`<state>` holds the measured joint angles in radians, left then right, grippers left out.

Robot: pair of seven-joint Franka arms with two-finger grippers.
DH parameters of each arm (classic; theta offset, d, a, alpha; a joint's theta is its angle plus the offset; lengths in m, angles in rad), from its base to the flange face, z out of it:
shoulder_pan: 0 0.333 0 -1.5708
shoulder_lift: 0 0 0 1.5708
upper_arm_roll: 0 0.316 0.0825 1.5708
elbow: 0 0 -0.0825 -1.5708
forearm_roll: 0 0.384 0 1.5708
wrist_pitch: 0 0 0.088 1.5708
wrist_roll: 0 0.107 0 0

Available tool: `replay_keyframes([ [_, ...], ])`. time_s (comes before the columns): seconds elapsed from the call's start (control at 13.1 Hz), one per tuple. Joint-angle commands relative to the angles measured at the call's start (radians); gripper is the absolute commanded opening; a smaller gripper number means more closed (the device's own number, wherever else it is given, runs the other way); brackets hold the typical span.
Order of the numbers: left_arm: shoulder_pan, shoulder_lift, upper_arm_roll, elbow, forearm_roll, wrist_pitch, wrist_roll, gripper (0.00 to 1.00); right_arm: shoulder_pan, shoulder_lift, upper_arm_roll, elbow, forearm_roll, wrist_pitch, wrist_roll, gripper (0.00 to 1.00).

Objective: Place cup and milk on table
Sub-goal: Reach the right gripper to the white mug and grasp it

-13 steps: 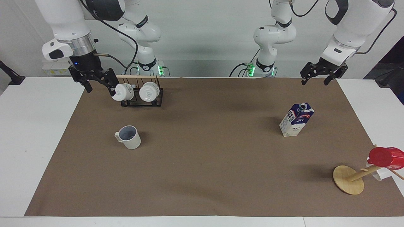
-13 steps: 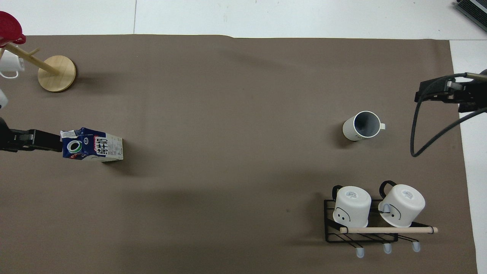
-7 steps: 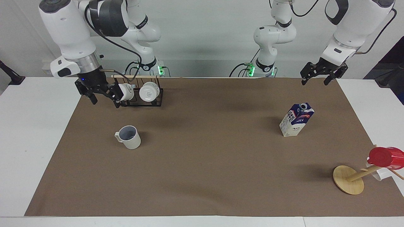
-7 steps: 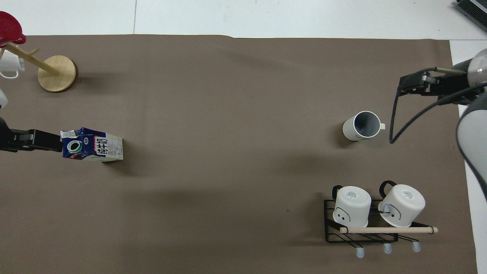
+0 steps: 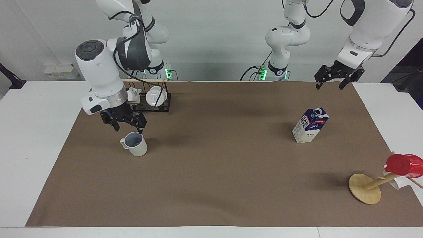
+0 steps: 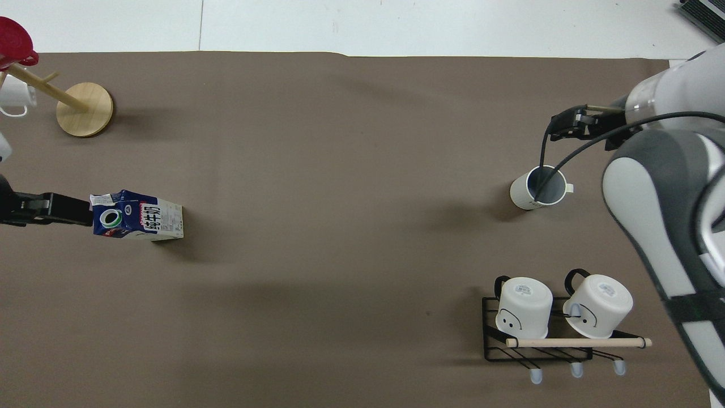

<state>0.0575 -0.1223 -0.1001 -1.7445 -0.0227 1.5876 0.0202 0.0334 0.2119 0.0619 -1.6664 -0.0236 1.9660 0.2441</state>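
Note:
The cream-white cup [image 5: 134, 143] stands upright on the brown sheet of the table [image 5: 214, 172], toward the right arm's end; it also shows in the overhead view [image 6: 538, 188]. My right gripper [image 5: 129, 128] is open and empty, hanging well above the cup; it also shows in the overhead view [image 6: 568, 123]. The milk [image 5: 310, 125] stands on the sheet toward the left arm's end, cap up, and also shows in the overhead view [image 6: 139, 216]. My left gripper [image 5: 330, 83] is open and empty, raised over the sheet, close to the milk.
A black wire rack [image 5: 148, 100] with two whiter mugs stands near the right arm's base. A wooden mug tree [image 5: 365, 188] with a red cup [image 5: 404, 164] stands at the left arm's end, farther from the robots than the milk.
My right arm has come down over the cup, much lower than before. The left arm, cup and milk have not moved.

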Motion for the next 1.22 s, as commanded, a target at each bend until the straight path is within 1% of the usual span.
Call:
replay_keyframes([
  [0.0,0.001,-0.005,-0.001,0.016,0.017,-0.024,-0.009,1.00,-0.004,-0.014,0.004,-0.087,-0.013,0.088,-0.012,1.00],
  [0.08,0.001,-0.005,-0.001,0.016,0.017,-0.024,-0.009,1.00,-0.003,-0.008,0.004,-0.110,-0.013,0.096,-0.011,1.00],
  [0.23,0.001,-0.005,-0.001,0.016,0.017,-0.024,-0.008,1.00,0.008,-0.005,0.004,-0.157,-0.013,0.154,-0.012,1.00],
  [0.77,0.001,-0.005,-0.001,0.016,0.017,-0.026,-0.008,1.00,0.013,0.024,0.004,-0.188,-0.013,0.177,-0.002,1.00],
  [0.99,0.001,-0.005,-0.001,0.016,0.017,-0.024,-0.008,1.00,0.031,0.029,0.004,-0.200,-0.013,0.185,0.015,0.92],
  [1.15,0.001,-0.005,-0.001,0.016,0.017,-0.024,-0.008,1.00,0.031,0.030,0.004,-0.213,-0.015,0.189,0.017,0.92],
])
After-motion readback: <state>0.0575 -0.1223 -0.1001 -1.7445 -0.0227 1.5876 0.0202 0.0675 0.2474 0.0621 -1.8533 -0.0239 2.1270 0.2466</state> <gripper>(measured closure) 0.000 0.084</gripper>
